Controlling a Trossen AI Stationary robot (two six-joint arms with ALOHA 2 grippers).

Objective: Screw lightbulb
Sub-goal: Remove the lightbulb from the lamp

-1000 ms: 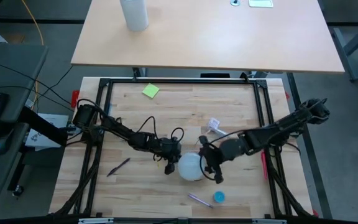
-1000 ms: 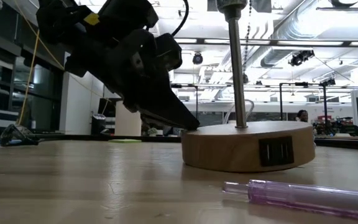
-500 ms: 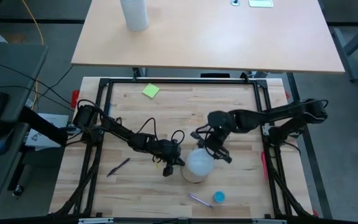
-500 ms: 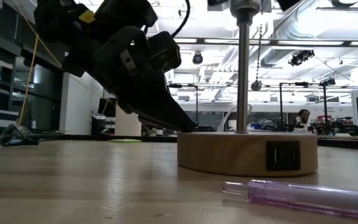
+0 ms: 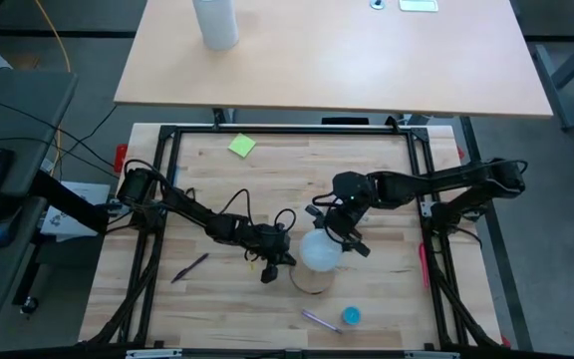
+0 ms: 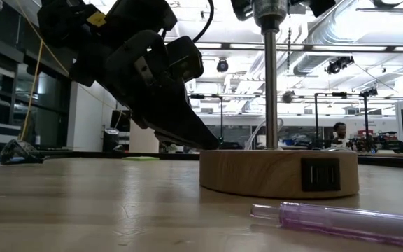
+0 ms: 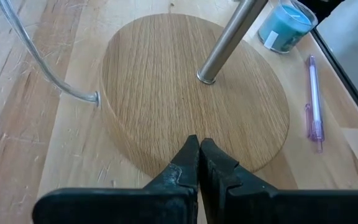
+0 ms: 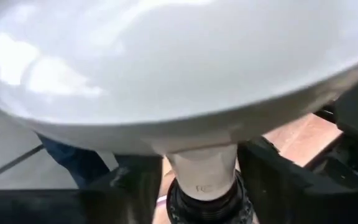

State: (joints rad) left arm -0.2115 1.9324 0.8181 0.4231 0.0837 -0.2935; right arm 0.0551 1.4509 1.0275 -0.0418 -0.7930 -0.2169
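The lightbulb (image 5: 320,250) is sitting upright at the top of a metal post (image 6: 271,87), its narrow end going down into a black socket (image 8: 207,200), near the middle of the counter (image 5: 267,175). We are seeing its white globe from above, covering the back part of the round wooden base (image 5: 310,280) under it.

Going from the left, a purple pen (image 5: 191,266) is lying on the counter, and a yellow sticky note (image 5: 241,146) is lying farther back. Our left gripper (image 5: 276,266) is reaching in low from the left, its fingers (image 7: 199,163) pressed together with nothing between them and their tips resting on the top of the wooden base at its edge. A clear cable (image 7: 39,62) is entering the side of that base.

Our right gripper (image 5: 333,231) is coming in from the right and hanging just behind the globe. Its fingers (image 8: 278,180) are standing apart on either side of the bulb's neck; we cannot tell whether they are touching it.

Right of the base, a second pen (image 6: 341,220) and a small blue cup (image 5: 351,316) are lying near the front edge.
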